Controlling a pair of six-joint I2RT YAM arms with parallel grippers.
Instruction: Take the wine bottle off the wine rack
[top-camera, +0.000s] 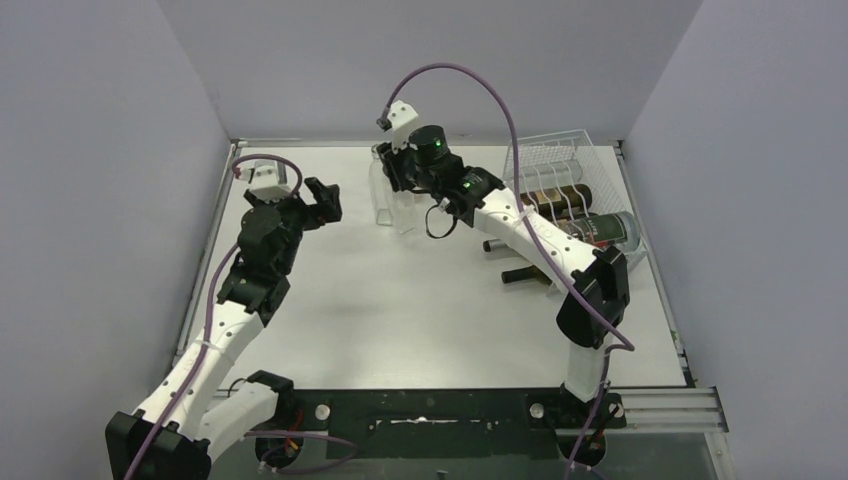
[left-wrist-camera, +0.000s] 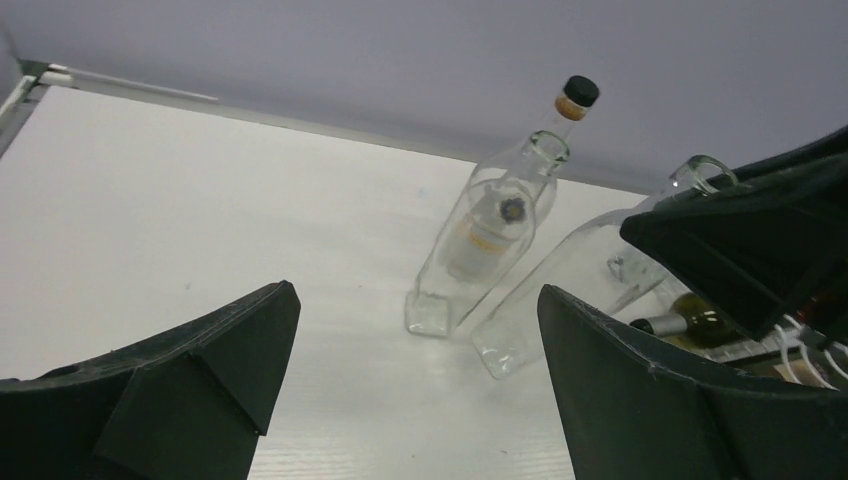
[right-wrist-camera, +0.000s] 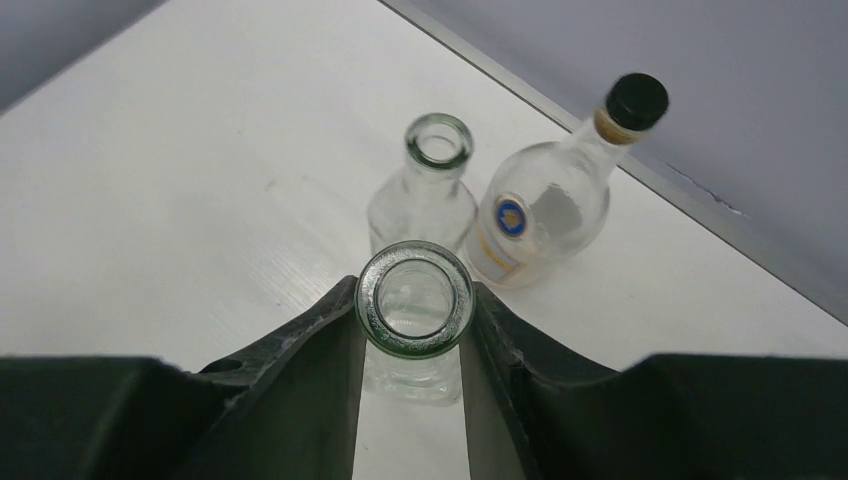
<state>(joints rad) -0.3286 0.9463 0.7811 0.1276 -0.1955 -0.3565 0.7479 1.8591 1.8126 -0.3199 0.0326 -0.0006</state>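
Pale lavender walls (top-camera: 100, 150); white table (top-camera: 400, 320)

- From above, my right arm (top-camera: 530, 232) crosses the wine rack (top-camera: 550, 152), so I cannot count the dark bottles (top-camera: 605, 228) lying in it.
- The right claw (right-wrist-camera: 415, 310), closed on the clear bottle (right-wrist-camera: 415, 252), hides most of its body; I see mainly the mouth.
- Both fingers of the left claw (left-wrist-camera: 415, 295) run off the bottom edge of its own view.
- The label on the corked bottle (right-wrist-camera: 540, 215) is too small to read.
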